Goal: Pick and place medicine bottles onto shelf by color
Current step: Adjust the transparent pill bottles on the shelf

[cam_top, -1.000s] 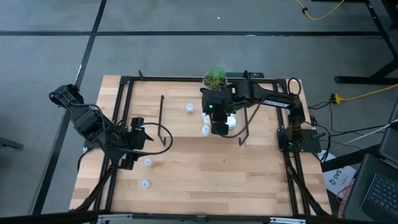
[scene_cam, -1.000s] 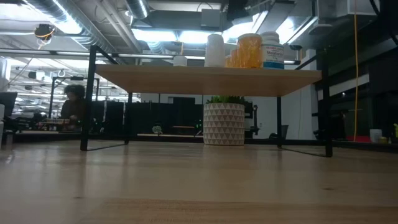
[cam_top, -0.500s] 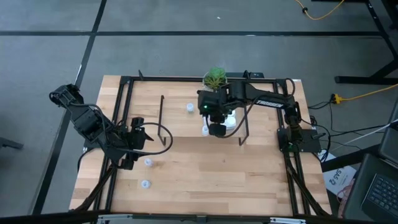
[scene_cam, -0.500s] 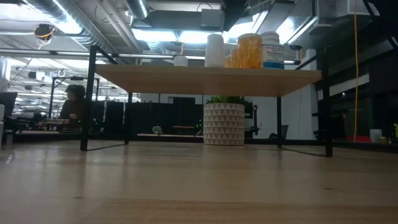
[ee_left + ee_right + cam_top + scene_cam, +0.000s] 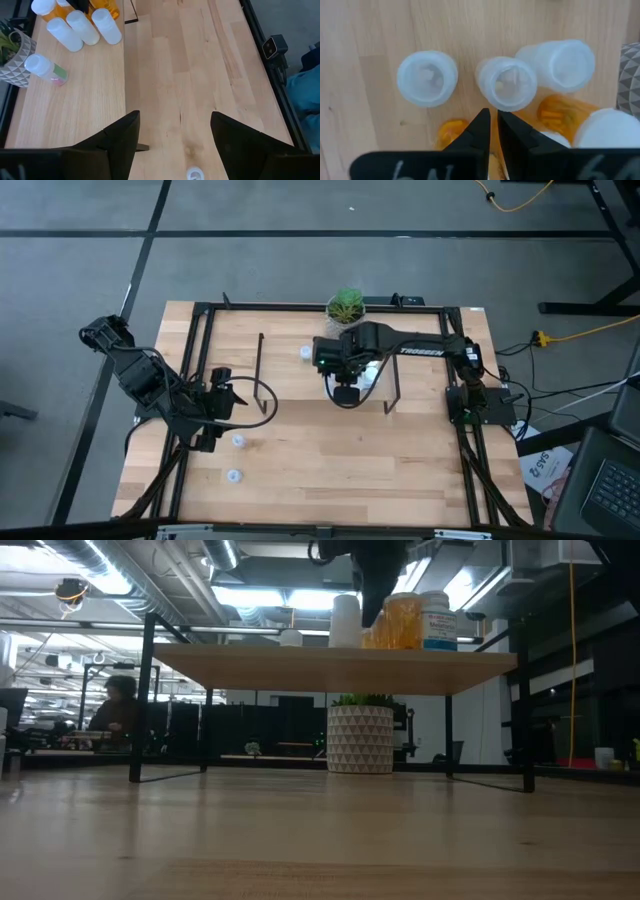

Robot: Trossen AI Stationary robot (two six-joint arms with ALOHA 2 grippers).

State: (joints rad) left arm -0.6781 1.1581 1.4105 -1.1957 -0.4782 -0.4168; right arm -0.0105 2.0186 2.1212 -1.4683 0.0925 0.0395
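step: right claw [image 5: 492,131] hovering over white and orange medicine bottles [image 5: 506,82] on light-wood shelf [image 5: 330,668], fingers nearly together, holding nothing
left claw [image 5: 172,132]: waiting wide, worktop's 9 o'clock
next: fetching loose pale bottle [image 5: 238,441]

In the high view the right gripper [image 5: 345,393] covers most of the medicine bottles [image 5: 372,373] on the shelf [image 5: 290,375]. Their labels are too small to read.

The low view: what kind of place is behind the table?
Probably an open lab or workshop: exposed ceiling ducts, strip lights, and a person seated at a far bench.
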